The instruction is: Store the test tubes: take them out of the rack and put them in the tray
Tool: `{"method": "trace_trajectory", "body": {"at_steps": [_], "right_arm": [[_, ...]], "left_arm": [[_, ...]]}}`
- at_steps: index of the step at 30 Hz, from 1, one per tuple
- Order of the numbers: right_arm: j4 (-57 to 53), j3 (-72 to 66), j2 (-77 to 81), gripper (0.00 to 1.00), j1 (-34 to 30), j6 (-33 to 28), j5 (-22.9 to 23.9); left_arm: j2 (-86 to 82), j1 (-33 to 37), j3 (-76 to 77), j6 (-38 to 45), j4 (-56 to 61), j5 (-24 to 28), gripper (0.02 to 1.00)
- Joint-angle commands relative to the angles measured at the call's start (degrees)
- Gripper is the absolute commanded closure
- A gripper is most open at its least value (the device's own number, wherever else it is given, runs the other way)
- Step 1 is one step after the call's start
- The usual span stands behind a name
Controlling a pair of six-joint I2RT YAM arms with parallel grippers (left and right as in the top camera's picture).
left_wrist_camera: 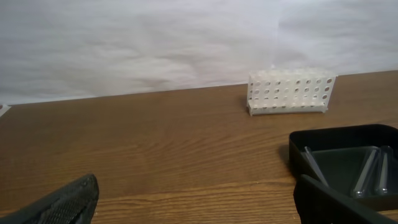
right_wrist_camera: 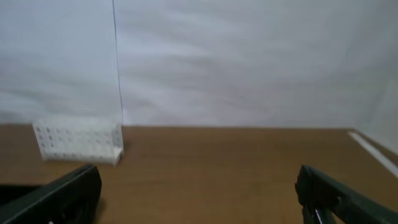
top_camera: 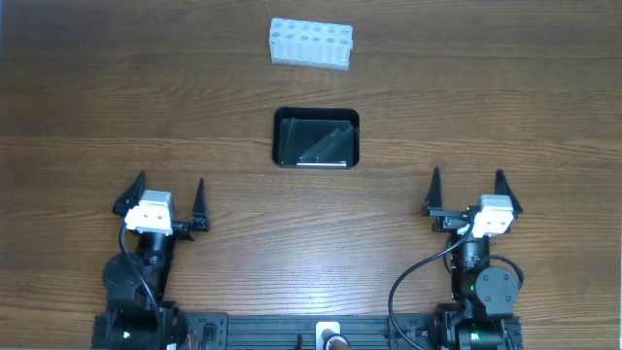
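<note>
Left gripper (top_camera: 168,185), right gripper (top_camera: 467,178) both agape, empty. Rack (top_camera: 311,44) beyond tray (top_camera: 278,146), near tabletop's (top_camera: 505,87) far edge, midway between my arms.

open wood surrounds tray (top_camera: 280,156), rack (top_camera: 309,44).
</note>
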Motion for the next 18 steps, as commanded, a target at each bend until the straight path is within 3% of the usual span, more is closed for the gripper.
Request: {"method": "trace_trajectory", "body": {"at_steps": [1, 10, 18], "right_arm": [[-1.95, -0.39, -0.63, 0.007, -0.48, 0.26, 0.83], [-10.93, -0.37, -0.61, 0.009, -0.90, 0.26, 1.09], [-10.62, -0.37, -0.15, 0.009, -0.90, 0.26, 0.59]], "left_arm": [[-0.46, 0.28, -0.31, 0.61, -0.07, 0.79, 0.020], [-0.46, 0.28, -0.31, 0.61, -0.07, 0.79, 0.018], [-0.46, 0.28, -0.31, 0.61, -0.07, 0.79, 0.018]]}}
